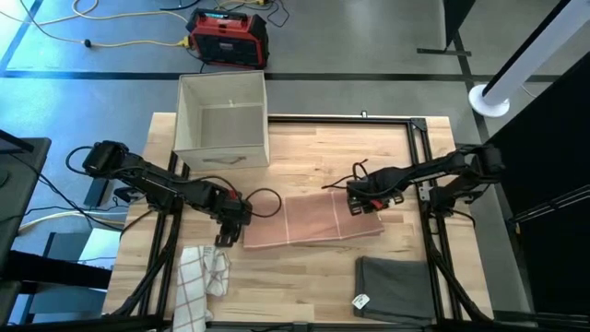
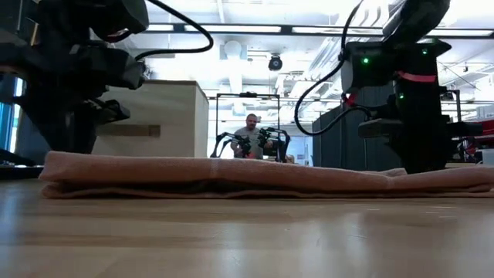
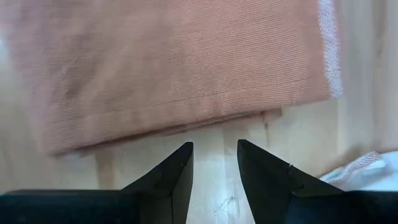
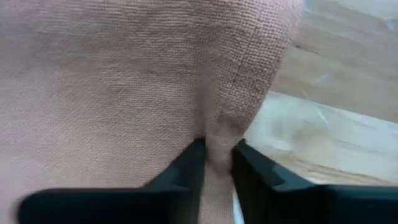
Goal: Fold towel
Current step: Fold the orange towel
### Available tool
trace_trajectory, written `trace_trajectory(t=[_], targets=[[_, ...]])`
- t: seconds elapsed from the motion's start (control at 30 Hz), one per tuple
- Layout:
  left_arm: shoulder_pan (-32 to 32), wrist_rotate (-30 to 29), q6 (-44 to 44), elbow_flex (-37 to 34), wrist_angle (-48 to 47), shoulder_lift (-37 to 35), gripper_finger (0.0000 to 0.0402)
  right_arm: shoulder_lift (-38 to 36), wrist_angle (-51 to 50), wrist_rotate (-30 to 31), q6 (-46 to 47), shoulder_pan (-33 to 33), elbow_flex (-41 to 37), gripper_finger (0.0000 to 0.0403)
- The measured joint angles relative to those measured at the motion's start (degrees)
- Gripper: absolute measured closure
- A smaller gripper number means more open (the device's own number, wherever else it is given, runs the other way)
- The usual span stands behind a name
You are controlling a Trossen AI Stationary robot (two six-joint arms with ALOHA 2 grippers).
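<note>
Pink towel (image 1: 313, 221) (folded) pinched by right end effector (image 4: 216, 155)

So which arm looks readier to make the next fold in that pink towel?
The right. Its claw is already pinched on the pink towel at its right edge, while the left claw sits open, just short of the towel's left edge, holding nothing.

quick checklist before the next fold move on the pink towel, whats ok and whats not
1. Right gripper holds the pink towel: ok, jaws pinch a ridge of cloth.
2. Left gripper holds the towel: not ok, jaws open, just short of its edge.
3. Towel lies flat, folded: ok.
4. Checkered cloth apart from the towel: ok.
5. Grey cloth apart from the towel: ok.
6. Layers aligned at the right grip: cannot tell.
</note>
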Motion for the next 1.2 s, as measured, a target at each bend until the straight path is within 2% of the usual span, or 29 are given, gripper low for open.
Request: trace_trajectory(t=[0.03, 0.1, 0.23, 0.57, 0.63, 0.7, 0.9, 1.1, 1.2], targets=[[0.05, -0.58, -0.36, 0.01, -0.25, 0.00, 0.0284, -1.02, -0.32, 0.66, -0.75, 0.08, -0.09, 0.0374], [0.05, -1.37, -0.97, 0.00, -0.18, 0.00, 0.0284, -3.65, -2.40, 2.58, -1.65, -0.04, 0.13, 0.0391], [0.55, -3.34, -0.73, -0.51, 2.13, 0.09, 0.0284, -11.28, -9.52, 5.97, -1.19, -0.89, 4.10, 0.0394], [5.90, -5.69, 1.88, -6.03, 18.92, 1.02, 0.0284, -19.03, -17.06, 10.97, -5.66, -1.64, 18.64, 0.0395], [7.47, -5.34, 1.51, -6.86, 22.23, 1.25, 0.0284, -19.13, -16.10, 9.96, -6.33, -1.53, 20.57, 0.0395], [9.08, -5.20, 1.32, -7.42, 24.89, 1.29, 0.0284, -18.43, -11.84, 8.14, -7.00, -1.16, 21.42, 0.0395], [12.34, -5.26, 4.95, -7.52, 31.86, 1.47, 0.0284, -14.44, 9.69, 2.72, -8.34, -0.67, 20.96, 0.0395], [14.83, -6.20, 6.42, -7.50, 33.33, 2.10, 0.0284, -3.39, 29.08, -2.60, -10.26, -0.69, 20.89, 0.0395], [15.48, -6.75, 6.44, -7.52, 32.80, 2.12, 0.0284, 2.96, 37.86, -7.10, -11.21, -0.69, 20.88, 0.0395]])
